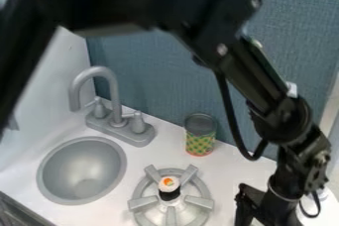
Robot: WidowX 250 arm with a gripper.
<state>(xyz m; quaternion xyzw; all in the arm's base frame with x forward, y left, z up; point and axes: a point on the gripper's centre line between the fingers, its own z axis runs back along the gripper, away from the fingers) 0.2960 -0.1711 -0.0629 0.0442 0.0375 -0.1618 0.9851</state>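
The black arm (246, 66) slants down rightward, wrist (301, 150) low.

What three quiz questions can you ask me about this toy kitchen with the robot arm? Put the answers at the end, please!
1. True or false: the can with the green and yellow pattern stands upright.
2. Where is the small white-topped thing?
A) inside the can
B) on the faucet
C) at the middle of the stove burner
3. Fill in the blank: the black gripper is nearer to the stove burner than to the round gray ____.

Key: 1. True. 2. C. 3. Sink.
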